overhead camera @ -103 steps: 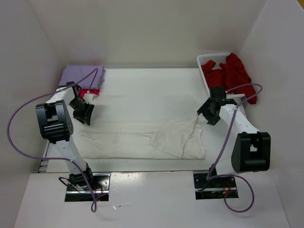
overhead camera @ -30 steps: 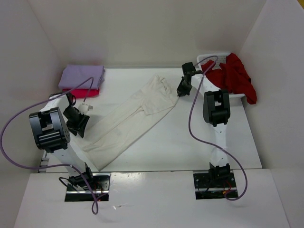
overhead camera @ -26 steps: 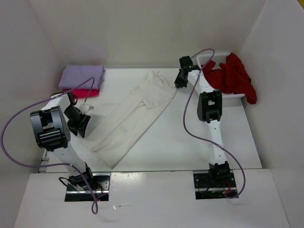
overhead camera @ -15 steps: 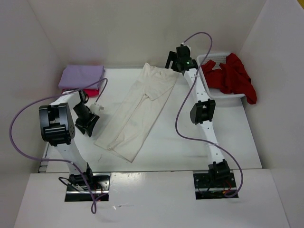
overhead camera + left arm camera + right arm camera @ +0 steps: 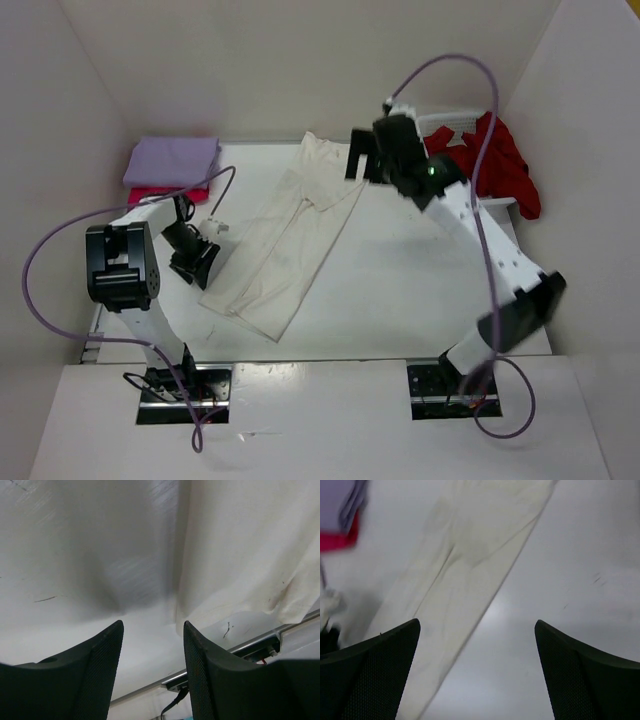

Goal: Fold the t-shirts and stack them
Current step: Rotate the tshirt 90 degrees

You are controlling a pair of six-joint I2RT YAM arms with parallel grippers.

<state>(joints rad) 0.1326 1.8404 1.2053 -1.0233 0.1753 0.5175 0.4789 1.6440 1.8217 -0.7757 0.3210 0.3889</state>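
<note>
Right gripper (image 5: 362,165) hangs with its jaws spread wide and nothing between them, lifted off the far end of the cream white t-shirt (image 5: 285,240). A second ago it was pinched on that end; it has just let go and pulled up, the arm swinging back toward the right.

The release leaves the cream shirt lying free on the worktop (image 5: 420,270) as a long narrow strip. It runs on a slant from the middle of the far edge down toward the near left corner. It looks already folded lengthwise, so the step in hand seems to be the laying-out, with the crosswise folds still to come before stacking.

Left gripper (image 5: 152,624) sits low just beside the strip's left edge near its lower end, fingers parted and holding nothing.

In the earliest frame the cream shirt lay spread sideways along the near edge with both grippers above it. Since then it has been swung round and drawn out toward the far edge.

The lavender purple t-shirt (image 5: 172,160) rests folded on the magenta-pink t-shirt (image 5: 160,193) in the far left corner, unmoved. The dark red t-shirt (image 5: 495,160) still hangs crumpled over the white basket (image 5: 440,120) in the far right corner.
</note>
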